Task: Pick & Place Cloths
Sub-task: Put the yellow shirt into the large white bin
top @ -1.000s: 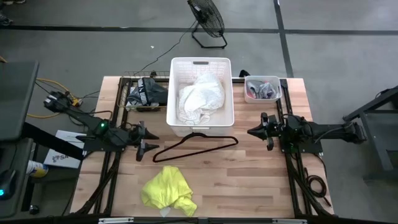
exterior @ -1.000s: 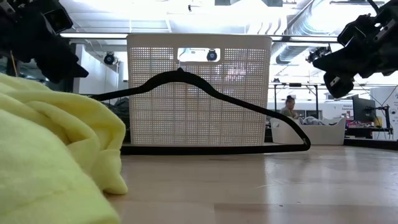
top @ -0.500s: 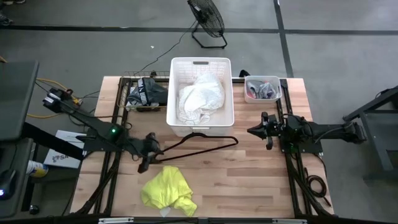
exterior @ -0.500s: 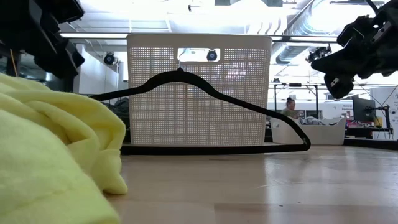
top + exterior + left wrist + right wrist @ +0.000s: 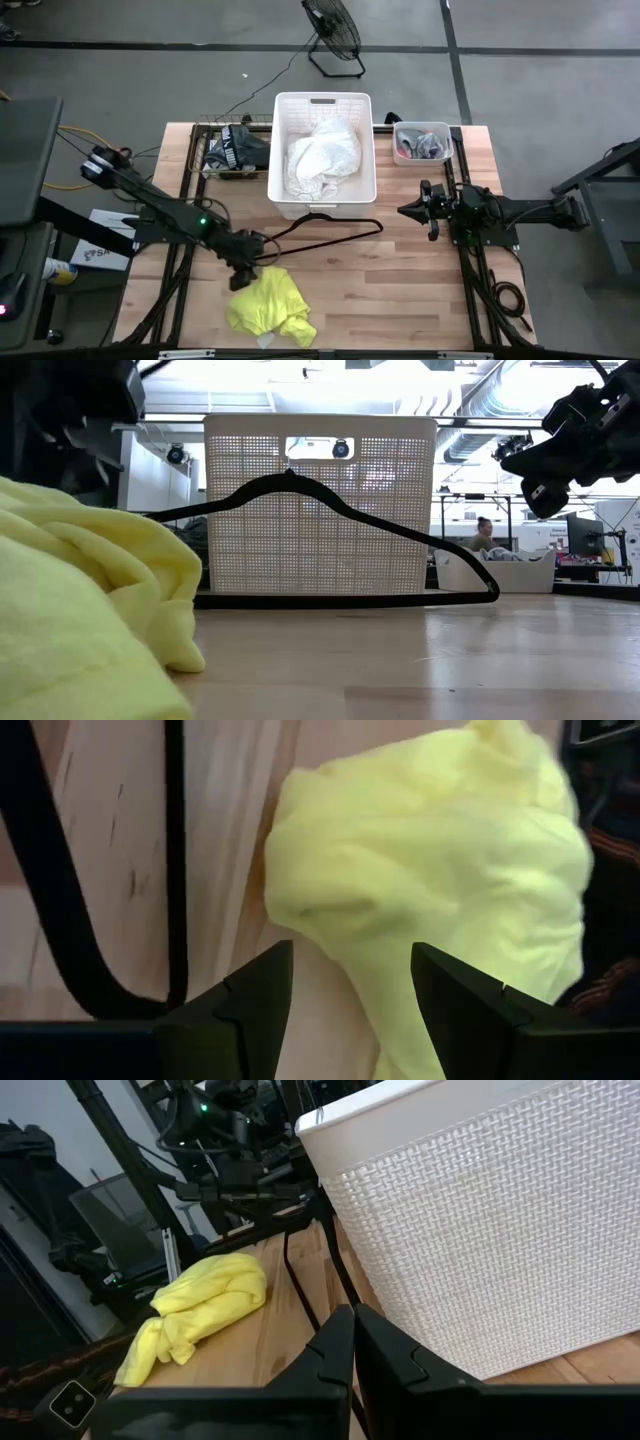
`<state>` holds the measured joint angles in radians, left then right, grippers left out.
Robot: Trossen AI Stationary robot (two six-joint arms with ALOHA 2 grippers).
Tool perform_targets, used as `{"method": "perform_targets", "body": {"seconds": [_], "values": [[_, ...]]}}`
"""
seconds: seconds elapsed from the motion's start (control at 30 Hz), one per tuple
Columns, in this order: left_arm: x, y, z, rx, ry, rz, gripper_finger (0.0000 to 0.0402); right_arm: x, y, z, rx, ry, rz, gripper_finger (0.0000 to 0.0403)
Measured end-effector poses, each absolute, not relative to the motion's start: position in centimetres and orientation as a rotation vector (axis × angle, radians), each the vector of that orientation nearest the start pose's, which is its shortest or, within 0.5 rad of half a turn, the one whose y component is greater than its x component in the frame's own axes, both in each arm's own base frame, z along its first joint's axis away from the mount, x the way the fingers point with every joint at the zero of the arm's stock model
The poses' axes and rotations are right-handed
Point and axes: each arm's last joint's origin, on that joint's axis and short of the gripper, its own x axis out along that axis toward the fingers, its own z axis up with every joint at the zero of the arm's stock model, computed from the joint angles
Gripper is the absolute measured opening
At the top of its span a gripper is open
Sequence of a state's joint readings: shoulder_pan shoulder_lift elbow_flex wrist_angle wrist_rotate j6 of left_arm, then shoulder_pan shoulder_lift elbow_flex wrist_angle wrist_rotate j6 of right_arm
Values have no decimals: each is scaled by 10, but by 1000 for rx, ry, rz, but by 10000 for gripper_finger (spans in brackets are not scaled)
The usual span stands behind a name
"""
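Yellow cloth (image 5: 268, 305) lies crumpled on the surface's near edge, soft, light, floppy. Left hand (image 5: 350, 1010) hovers above its top fold, fingers apart, empty; pinch a raised ridge there. Right hand (image 5: 405, 212) shut, parked beside the basket (image 5: 322, 105).

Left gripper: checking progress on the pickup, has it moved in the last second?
Yes. The left gripper moved from beside the hanger toward the yellow cloth.

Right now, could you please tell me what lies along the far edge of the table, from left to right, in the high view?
Wire rack holding dark cloths → white plastic basket with the white cloth inside → small clear bin of small cloth pieces.
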<state>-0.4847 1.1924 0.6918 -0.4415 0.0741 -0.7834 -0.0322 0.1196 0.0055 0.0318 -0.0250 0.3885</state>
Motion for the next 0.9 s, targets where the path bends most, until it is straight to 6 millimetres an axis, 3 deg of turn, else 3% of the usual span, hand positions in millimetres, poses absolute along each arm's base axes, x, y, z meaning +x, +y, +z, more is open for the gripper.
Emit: {"method": "perform_targets", "body": {"seconds": [0.3,0.63,0.9], "values": [[202,-111,203,-705,1118,-109,204,104,-3,159,390,79,-23,3],[208,-116,195,-774,1147,-77,301,104,-3,159,390,79,-22,3],[220,-123,178,-790,1194,-107,316,104,-3,159,390,79,-22,3]]}}
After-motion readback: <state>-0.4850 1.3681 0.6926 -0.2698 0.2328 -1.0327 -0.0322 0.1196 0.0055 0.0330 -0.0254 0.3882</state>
